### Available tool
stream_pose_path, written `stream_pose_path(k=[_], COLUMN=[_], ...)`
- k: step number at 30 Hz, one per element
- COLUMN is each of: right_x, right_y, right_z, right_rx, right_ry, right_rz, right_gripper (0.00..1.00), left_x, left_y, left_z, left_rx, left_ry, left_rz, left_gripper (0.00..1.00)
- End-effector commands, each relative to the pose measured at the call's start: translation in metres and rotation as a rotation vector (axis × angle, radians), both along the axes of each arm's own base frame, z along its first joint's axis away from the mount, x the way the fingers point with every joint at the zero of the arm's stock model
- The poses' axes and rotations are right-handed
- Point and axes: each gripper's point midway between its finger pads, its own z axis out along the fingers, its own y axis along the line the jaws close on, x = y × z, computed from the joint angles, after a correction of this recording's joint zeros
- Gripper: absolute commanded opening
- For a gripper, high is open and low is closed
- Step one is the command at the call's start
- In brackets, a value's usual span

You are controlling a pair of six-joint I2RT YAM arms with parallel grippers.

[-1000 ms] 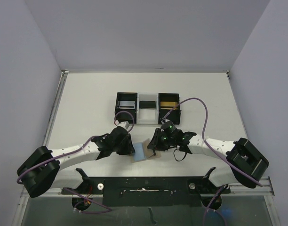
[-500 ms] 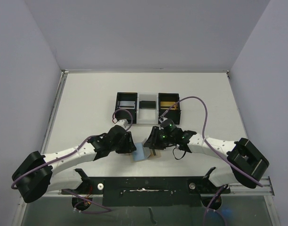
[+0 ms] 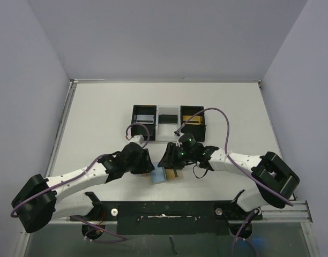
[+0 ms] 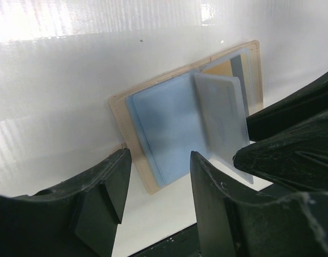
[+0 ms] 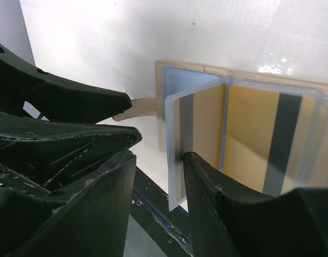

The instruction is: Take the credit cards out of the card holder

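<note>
Both grippers hang over the card holder (image 3: 178,176), which lies open and flat on the white table (image 3: 99,118) close to its near edge, in front of the black-and-white three-compartment tray (image 3: 134,121). Left gripper (image 4: 158,182) has its jaws apart and clamps nothing; the holder's near edge shows in the gap. Right gripper (image 5: 159,160) is also spread, and a half-raised clear sleeve (image 5: 177,160) stands in its gap, close against one finger (image 5: 207,182) but clear of the other. The credit cards (image 4: 164,128) sit in the holder: a light blue-grey one on one side and gold ones with dark stripes (image 5: 260,134) on the other.
</note>
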Motion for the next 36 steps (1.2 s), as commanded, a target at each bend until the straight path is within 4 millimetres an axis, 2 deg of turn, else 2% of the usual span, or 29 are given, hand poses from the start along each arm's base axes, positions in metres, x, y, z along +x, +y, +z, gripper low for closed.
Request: stream_pose_path(k=[1,5,10,15,22,28,36], right_x=[0.003,0.000,0.006,0.019,0.033,0.044,0.052], right_y=[0.025,0.032,0.026,-0.006,-0.050,-0.076,-0.088], right_z=[0.023,0.026,0.034,0.025,0.037,0.049,0.056], right_rx=[0.093,0.129,0.114,-0.018,-0.049,0.018,0.097], right_ry=[-0.046,-0.044,-0.091,-0.126,-0.195,-0.241,-0.266], right_rz=[0.077,0.108,0.075,-0.070,-0.269,-0.374,-0.439], right_gripper=[0.42,0.43,0.46,0.50,0.70,0.99,0.98], left_x=[0.017,0.018,0.018,0.018,0.017,0.014,0.009], left_y=[0.005,0.018,0.018,-0.002,-0.034,-0.047,-0.052], left_z=[0.030,0.034,0.042,0.055,0.074,0.070,0.051], left_rx=[-0.028,-0.028,-0.064,-0.126,-0.222,-0.243,-0.215], left_ry=[-0.077,-0.096,-0.113,-0.134,-0.133,-0.095,-0.039], left_rz=[0.089,0.147,0.147,0.061,-0.054,-0.096,-0.110], left_gripper=[0.47,0.47,0.47,0.47,0.47,0.48,0.48])
